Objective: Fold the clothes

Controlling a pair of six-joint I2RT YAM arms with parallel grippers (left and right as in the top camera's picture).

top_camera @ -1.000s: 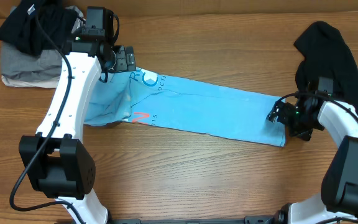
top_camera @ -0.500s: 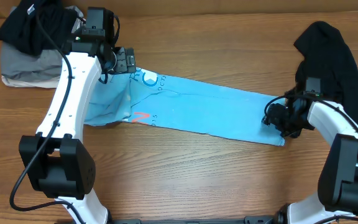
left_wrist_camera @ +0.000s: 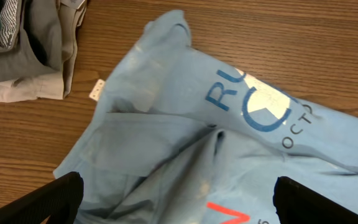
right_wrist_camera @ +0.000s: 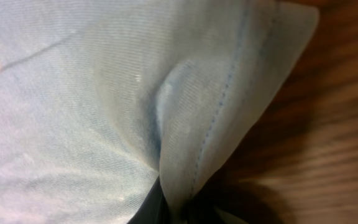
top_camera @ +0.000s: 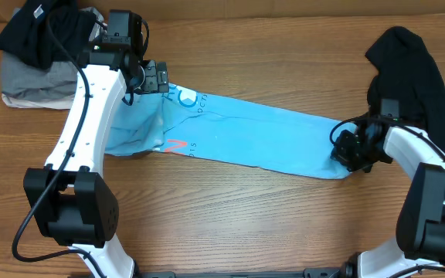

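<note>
The light-blue T-shirt (top_camera: 246, 139) lies stretched in a long band across the table, with blue and red lettering near its left end. My left gripper (top_camera: 157, 77) hovers open over the shirt's upper left part; in the left wrist view its black fingertips (left_wrist_camera: 50, 198) stand wide apart over the crumpled cloth (left_wrist_camera: 185, 130), holding nothing. My right gripper (top_camera: 348, 150) is shut on the shirt's right end. The right wrist view shows the stitched hem (right_wrist_camera: 229, 93) pinched into a fold between the jaws (right_wrist_camera: 178, 210). A black garment (top_camera: 408, 69) lies at the far right.
A pile of grey and black clothes (top_camera: 37, 58) sits at the back left corner, also seen in the left wrist view (left_wrist_camera: 17, 50). A small white tag (left_wrist_camera: 97, 91) lies beside the shirt. Bare wooden table (top_camera: 246, 224) spreads in front of the shirt.
My right gripper closed on the shirt's right end and shifted slightly left, bunching that corner. The left arm stayed still and open.
</note>
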